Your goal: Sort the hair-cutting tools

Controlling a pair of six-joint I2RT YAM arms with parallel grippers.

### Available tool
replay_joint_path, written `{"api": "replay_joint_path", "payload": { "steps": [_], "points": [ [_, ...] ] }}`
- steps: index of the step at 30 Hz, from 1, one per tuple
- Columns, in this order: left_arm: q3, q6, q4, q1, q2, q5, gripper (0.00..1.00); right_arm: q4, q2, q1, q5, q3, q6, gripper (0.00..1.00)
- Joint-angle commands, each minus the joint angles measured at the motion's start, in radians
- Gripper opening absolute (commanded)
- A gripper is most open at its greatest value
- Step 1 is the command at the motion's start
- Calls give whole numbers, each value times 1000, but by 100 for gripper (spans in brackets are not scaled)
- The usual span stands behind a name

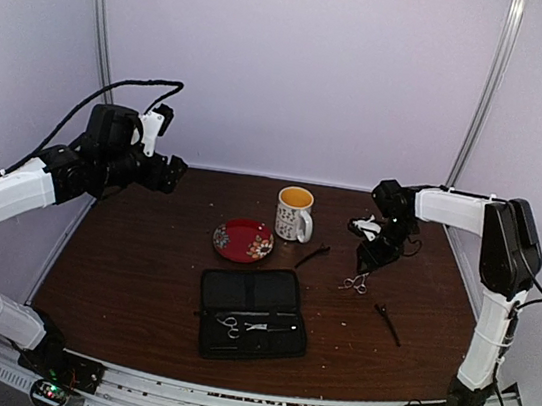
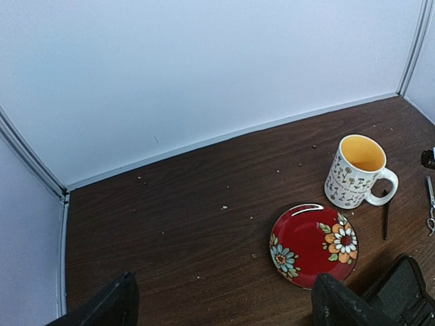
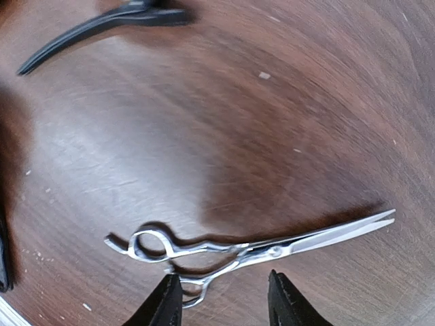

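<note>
One pair of silver scissors (image 1: 355, 283) lies on the table right of centre. My right gripper (image 1: 369, 255) hovers just above it, open and empty. In the right wrist view the scissors (image 3: 238, 250) lie across the gap between my open fingertips (image 3: 166, 305), with my gripper (image 3: 224, 302) over the handle end. A second pair of scissors (image 1: 254, 326) lies inside the open black case (image 1: 255, 292). One black clip (image 1: 312, 257) lies by the mug, and another (image 1: 387, 323) lies near the right front. My left gripper (image 1: 169, 171) is raised at the far left, open and empty.
A white patterned mug (image 1: 295, 213) and a red flowered saucer (image 1: 242, 240) stand behind the case. The left wrist view shows the saucer (image 2: 314, 244), mug (image 2: 357, 173), a clip (image 2: 386, 217) and the case corner (image 2: 408, 292). A clip (image 3: 102, 24) lies beyond the scissors.
</note>
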Motion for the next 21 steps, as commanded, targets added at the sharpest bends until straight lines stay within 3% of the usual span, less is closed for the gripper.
{"api": "replay_joint_path", "payload": {
  "steps": [1, 15, 21],
  "points": [
    [21, 9, 25, -1, -1, 3, 90, -45, 34, -27, -6, 31, 82, 44],
    [30, 8, 17, -1, 24, 14, 90, -157, 133, -42, 27, 170, 95, 56],
    [30, 12, 15, -1, 17, 10, 90, -182, 127, -28, -48, 184, 66, 57]
  ]
}}
